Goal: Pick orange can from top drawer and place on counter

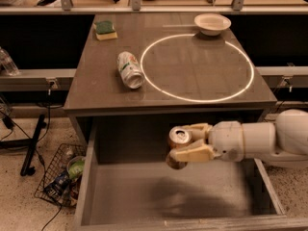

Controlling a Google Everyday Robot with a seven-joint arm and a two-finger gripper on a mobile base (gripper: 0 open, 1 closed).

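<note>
With the white-and-green can (130,69) lying at eleven o'clock, the orange can (179,137) hangs over the top drawer (86,186), clenched in the gripper (180,148) fingers (192,153), perhaps off-centre, so clipping the desk (192,71) edge at twelve o'clock could knock it loose.

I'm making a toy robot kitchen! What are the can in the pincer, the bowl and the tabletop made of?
The orange can, held in the pincer above the top drawer, looks like metal: shiny silver top. The bowl looks like glazed ceramic or plastic: smooth, off-white. The counter looks like wood or laminate: grey-brown, faint sheen.
</note>
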